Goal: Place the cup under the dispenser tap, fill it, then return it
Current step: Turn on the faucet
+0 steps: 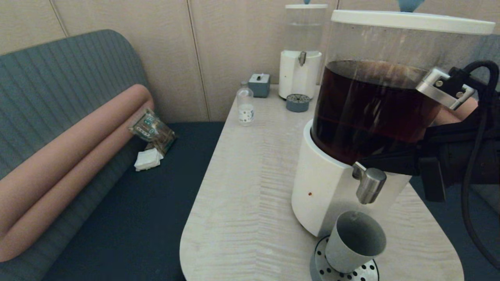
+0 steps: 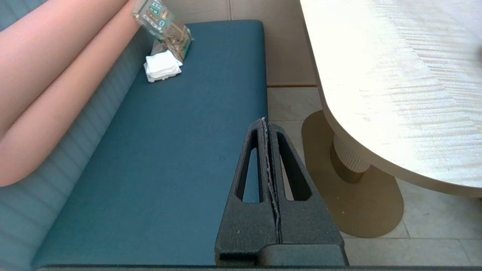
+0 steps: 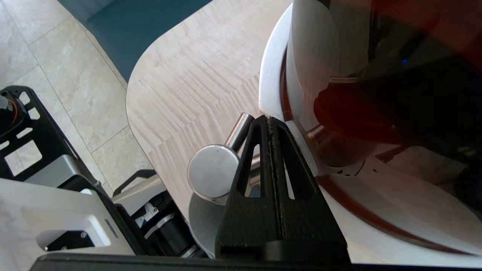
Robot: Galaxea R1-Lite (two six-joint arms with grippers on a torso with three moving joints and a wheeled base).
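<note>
Looking down from the head camera, I see the small matte grey tapered cup [image 1: 354, 242] standing on the perforated round drip tray [image 1: 324, 269], directly beneath the stubby brushed-steel dispenser tap [image 1: 370, 185] of the big white-based dispenser of dark brown liquid [image 1: 375, 109]. My right gripper [image 3: 269, 122], fingers pressed together and holding nothing, sits against the tap. My left gripper [image 2: 266, 124], likewise closed and empty, is parked over the blue bench seat [image 2: 169, 150].
</note>
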